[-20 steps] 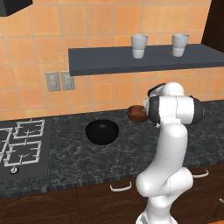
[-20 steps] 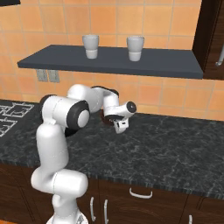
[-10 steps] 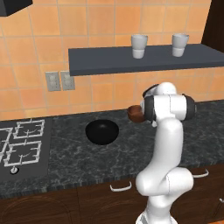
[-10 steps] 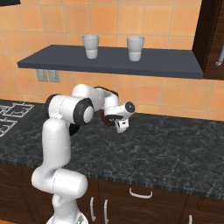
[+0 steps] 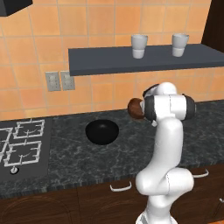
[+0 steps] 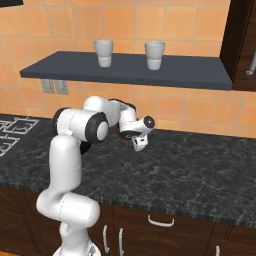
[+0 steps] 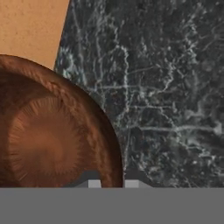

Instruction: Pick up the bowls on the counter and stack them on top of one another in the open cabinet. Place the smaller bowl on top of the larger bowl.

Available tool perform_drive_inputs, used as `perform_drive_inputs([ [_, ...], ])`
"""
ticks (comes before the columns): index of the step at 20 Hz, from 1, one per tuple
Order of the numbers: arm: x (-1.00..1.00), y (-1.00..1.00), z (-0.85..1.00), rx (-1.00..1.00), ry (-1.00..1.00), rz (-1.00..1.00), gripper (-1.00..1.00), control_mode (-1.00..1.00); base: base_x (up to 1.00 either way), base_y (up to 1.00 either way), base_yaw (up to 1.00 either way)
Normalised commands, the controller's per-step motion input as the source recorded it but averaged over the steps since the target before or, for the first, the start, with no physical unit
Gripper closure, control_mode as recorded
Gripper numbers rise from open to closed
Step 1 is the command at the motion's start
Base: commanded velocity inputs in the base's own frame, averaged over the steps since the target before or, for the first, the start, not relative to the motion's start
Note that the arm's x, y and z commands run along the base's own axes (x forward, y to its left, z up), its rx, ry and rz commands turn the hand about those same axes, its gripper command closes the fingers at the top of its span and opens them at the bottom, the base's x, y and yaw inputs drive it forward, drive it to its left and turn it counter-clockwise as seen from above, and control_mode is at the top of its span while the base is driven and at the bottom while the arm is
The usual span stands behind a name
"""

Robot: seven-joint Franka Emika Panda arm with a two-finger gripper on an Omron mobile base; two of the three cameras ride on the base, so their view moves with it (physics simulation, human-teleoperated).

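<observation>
Smaller bowl: reddish-brown, wood-like finish, held just above the back of the surface close to the orange wall tiles. In the left base view its brown edge shows just left of the white arm. In the hand view it lies at lower left, interior facing the camera, speckled stone to its right.

Tool: fingers drawn together on the bowl's rim; the two tips rise either side of the rim edge at the bottom of the hand view. In the right base view the hand reaches low over the surface.

Larger bowl: glossy black, upright on the surface, left of the brown bowl and apart from it, right of the stove burners.

Open cabinet: slate-grey shelf above, carrying two white cups side by side, well apart.
</observation>
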Motion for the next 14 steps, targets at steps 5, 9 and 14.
perform_drive_inputs([
  [5,-0.54,0.00,0.17,0.04,-0.02,0.00,1.00,-1.00,0.00,0.00,0.00],
  [9,-0.99,0.00,0.43,0.08,-0.02,0.00,1.00,-1.00,0.00,0.00,0.00],
  [14,-0.90,0.16,0.76,0.00,-0.01,0.07,1.00,-1.00,0.00,0.00,0.00],
])
